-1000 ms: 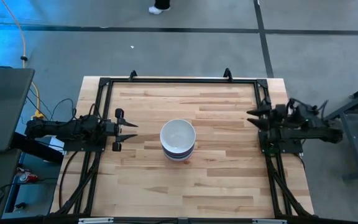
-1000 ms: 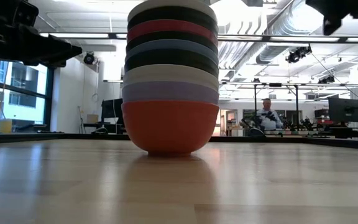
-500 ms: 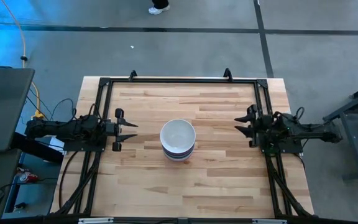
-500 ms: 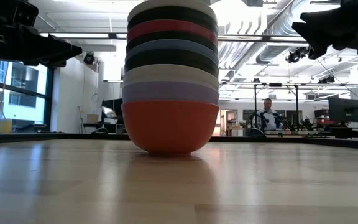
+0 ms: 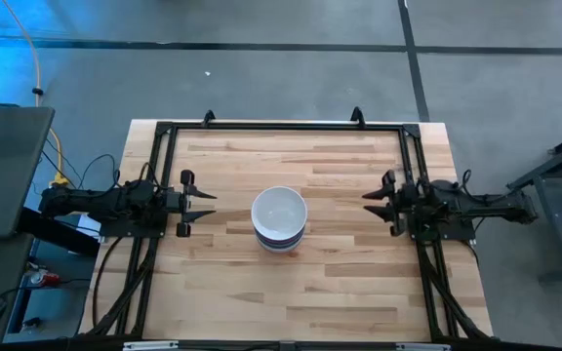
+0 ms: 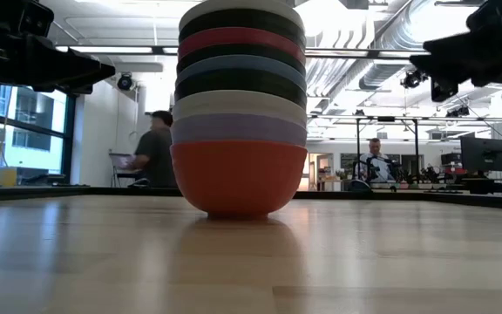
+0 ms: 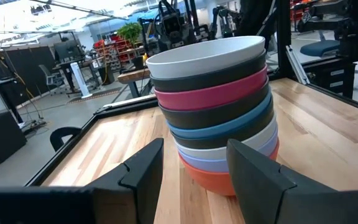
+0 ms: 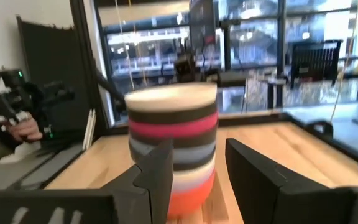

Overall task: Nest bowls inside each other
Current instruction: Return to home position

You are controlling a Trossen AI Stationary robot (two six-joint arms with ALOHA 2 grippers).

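Sitting mid-surface [image 5: 340, 263]: one stack of bowls [image 6: 239, 113], nine nested, upright. Colours bottom to top: red, lavender, white, black, blue, black, magenta, black, white. The top white bowl [image 5: 279, 209] holds nothing. Left claw [image 5: 201, 205] is by the surface's left edge, released, fingers spread, pointing at the stack and not touching it. Right claw [image 5: 377, 199] is by the right edge, also released, grasping nothing, raised above the surface. Both are well apart from the bowls. In the room behind, a standing person [image 6: 153, 148] and a far person [image 6: 375, 160].
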